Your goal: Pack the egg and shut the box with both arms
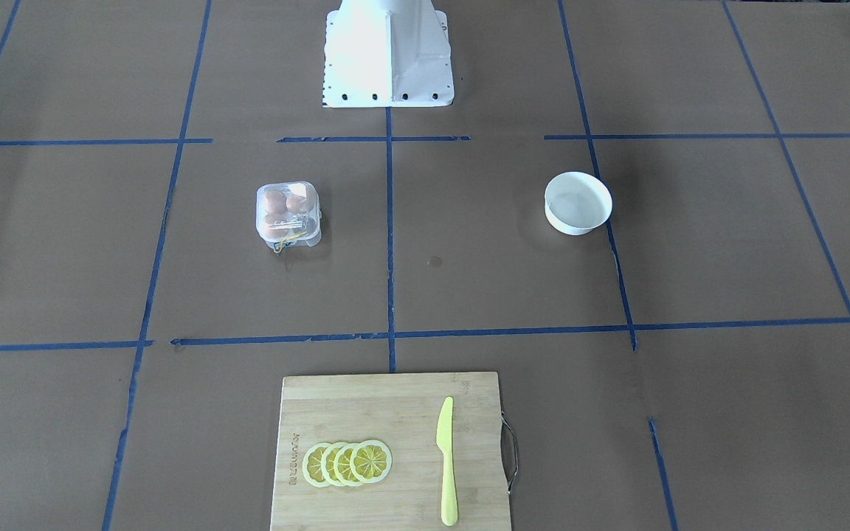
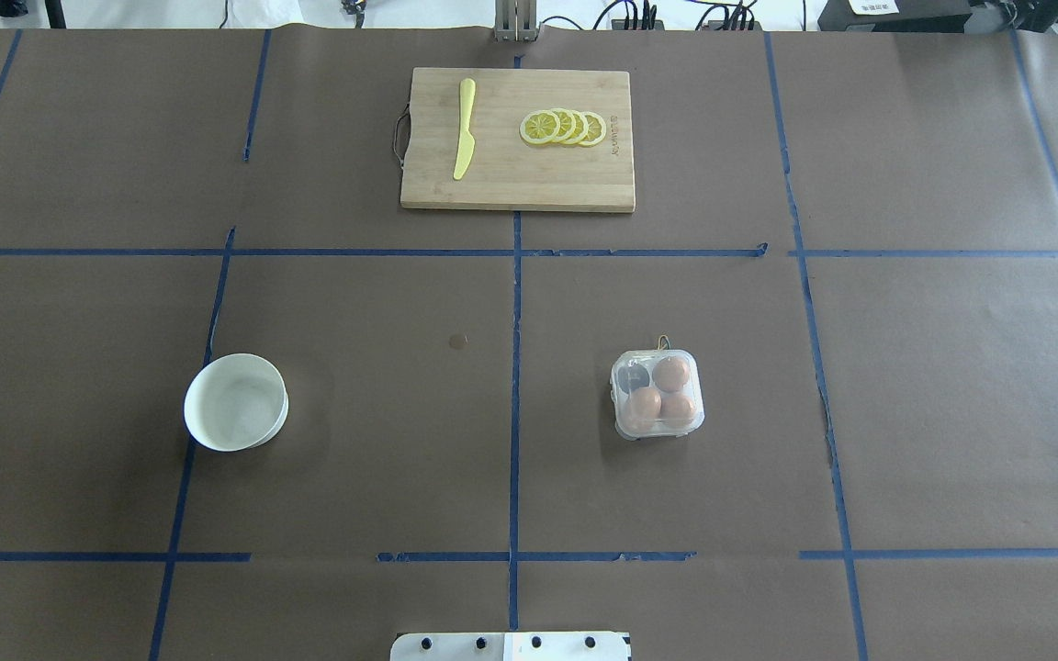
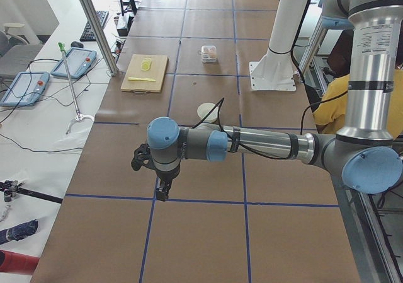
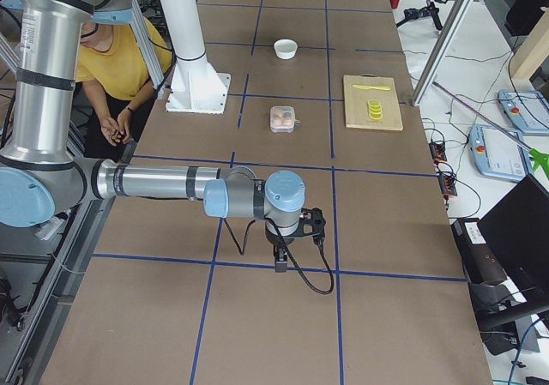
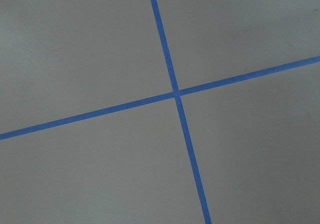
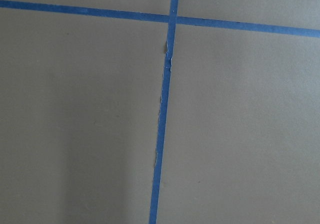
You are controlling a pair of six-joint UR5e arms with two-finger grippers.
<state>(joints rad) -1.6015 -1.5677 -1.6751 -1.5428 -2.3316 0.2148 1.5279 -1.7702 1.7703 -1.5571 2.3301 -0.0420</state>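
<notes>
Three fragile eggs [image 2: 646,402] in the light, slippery box [image 2: 630,375], pinch its side walls gently; left gripper [image 3: 162,193], right gripper [image 4: 280,263]: both empty, can't tell if open or closed.

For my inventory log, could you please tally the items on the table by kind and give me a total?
eggs: 3
egg box: 1
white bowl: 1
cutting board: 1
yellow knife: 1
lemon slices: 4
Total: 11
</notes>
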